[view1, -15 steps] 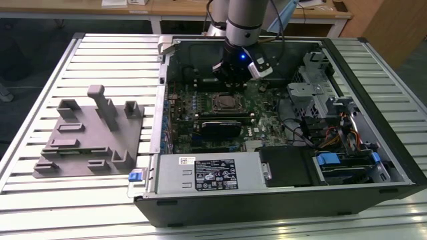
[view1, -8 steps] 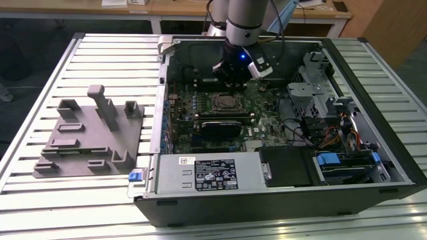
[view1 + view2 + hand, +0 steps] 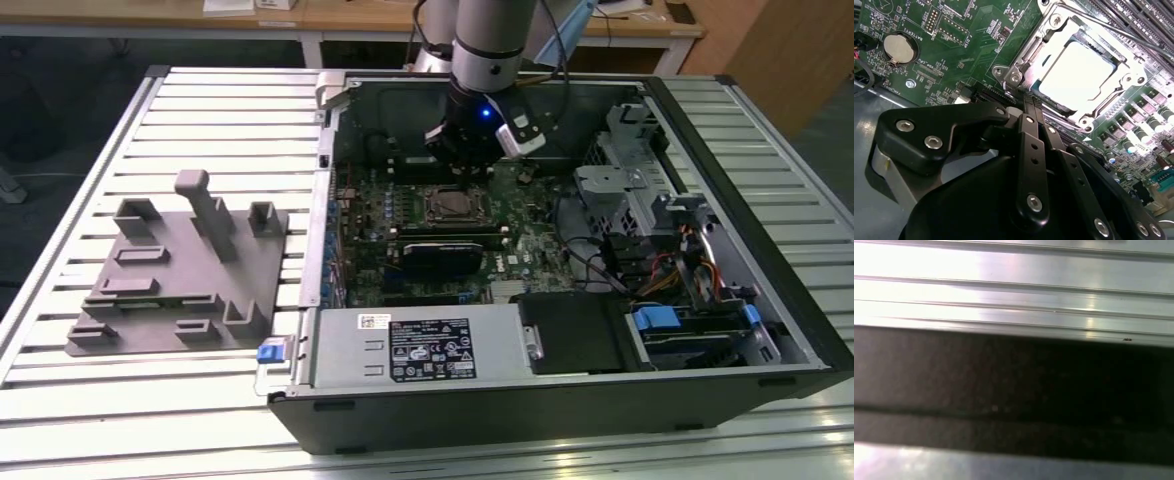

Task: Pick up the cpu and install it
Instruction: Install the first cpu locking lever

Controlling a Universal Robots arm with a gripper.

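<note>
Slatted metal table (image 3: 160, 400) carries open computer case (image 3: 561, 400) and grey fixture (image 3: 174, 270).

The exterior view is evenly lit, though the computer case (image 3: 561, 400) interior sits dimmer. In the second wrist view, glare whitens the cpu (image 3: 1076, 75). The first wrist view is blurred.

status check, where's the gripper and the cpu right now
Gripper inside the case, just above the socket. Cpu seated in the socket frame. Nothing in between.
</note>
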